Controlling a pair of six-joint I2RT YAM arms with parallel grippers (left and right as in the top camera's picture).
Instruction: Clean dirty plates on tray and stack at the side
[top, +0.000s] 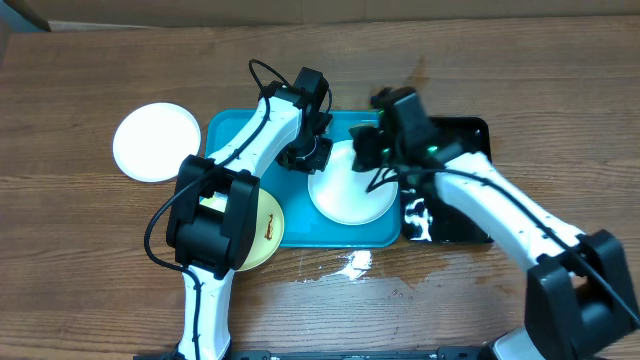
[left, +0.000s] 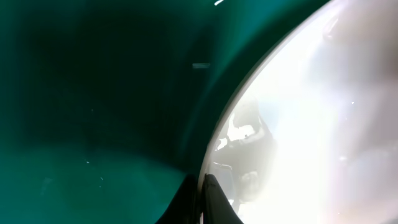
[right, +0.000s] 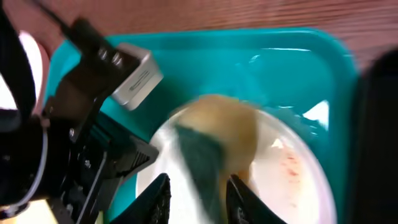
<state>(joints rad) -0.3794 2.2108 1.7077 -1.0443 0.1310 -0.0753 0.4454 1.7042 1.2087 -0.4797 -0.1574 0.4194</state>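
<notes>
Left hand (top: 305, 157) shut at white plate (top: 350, 190) rim. Right hand (right: 199, 199) narrowly parted, sponge (right: 217, 134) loose between fingers: may drop; plate could skid on wet tray (top: 225, 135).

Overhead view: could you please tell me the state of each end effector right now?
Left end effector: closed, at rim of white plate.
Right end effector: sponge between its fingers; grip unclear.

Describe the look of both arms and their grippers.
Both arms match: the left arm and right arm have white tubular links between bulky black joint housings, with thin black cables looping alongside. A small green light glows near the right wrist. The left gripper and right gripper are black, the right one showing two slim, tapered fingers.
</notes>
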